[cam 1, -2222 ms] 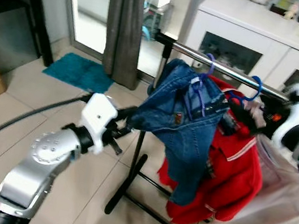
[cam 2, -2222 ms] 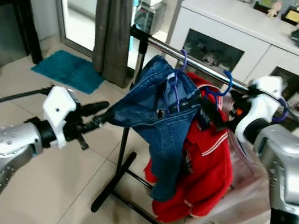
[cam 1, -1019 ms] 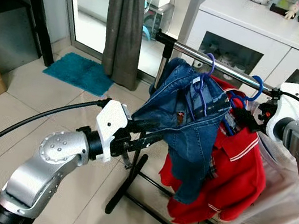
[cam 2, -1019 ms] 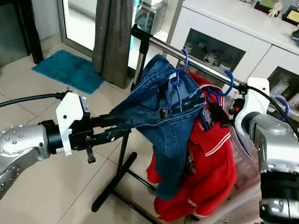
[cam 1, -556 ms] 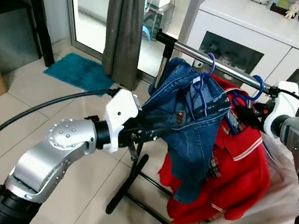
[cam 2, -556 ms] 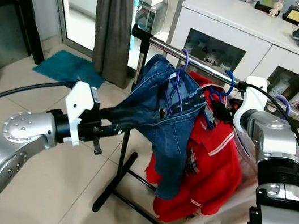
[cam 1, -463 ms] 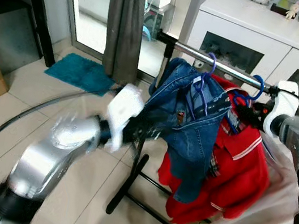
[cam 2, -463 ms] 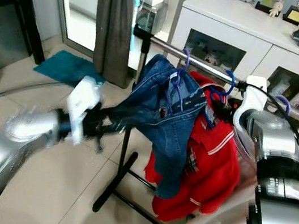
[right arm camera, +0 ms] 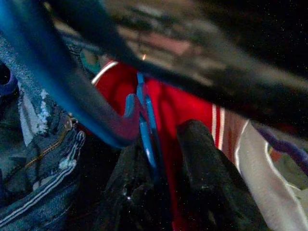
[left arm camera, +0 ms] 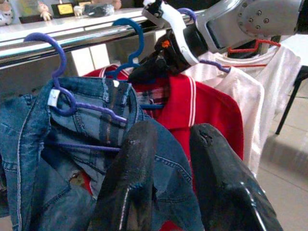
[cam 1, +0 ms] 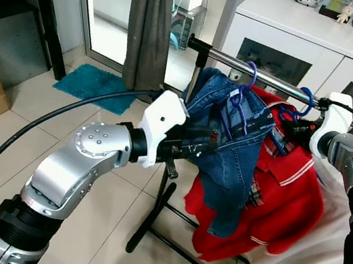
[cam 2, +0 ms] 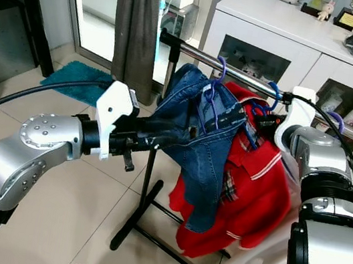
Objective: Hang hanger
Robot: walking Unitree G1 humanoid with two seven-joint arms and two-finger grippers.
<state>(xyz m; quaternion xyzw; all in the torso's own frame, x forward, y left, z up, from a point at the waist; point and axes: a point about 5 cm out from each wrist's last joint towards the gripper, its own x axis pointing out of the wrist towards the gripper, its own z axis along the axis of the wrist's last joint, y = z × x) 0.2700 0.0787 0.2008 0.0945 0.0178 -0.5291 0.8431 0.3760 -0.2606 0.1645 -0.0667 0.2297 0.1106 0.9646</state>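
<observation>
Nearest us, our left gripper (cam 1: 203,144) reaches in from nine o'clock and presses its parted fingers into the denim jacket (cam 1: 227,151), gripping nothing we can confirm. Beyond it, at about two o'clock, our right gripper (cam 2: 264,123) is the nearer one to the blue hanger (right arm camera: 144,127), its fingers parted around the hanger just under the hook. The hook (cam 1: 302,99) already curls over the rail (cam 1: 273,82), which runs from eleven toward three o'clock, with the red shirt (cam 1: 281,197) hanging below.
</observation>
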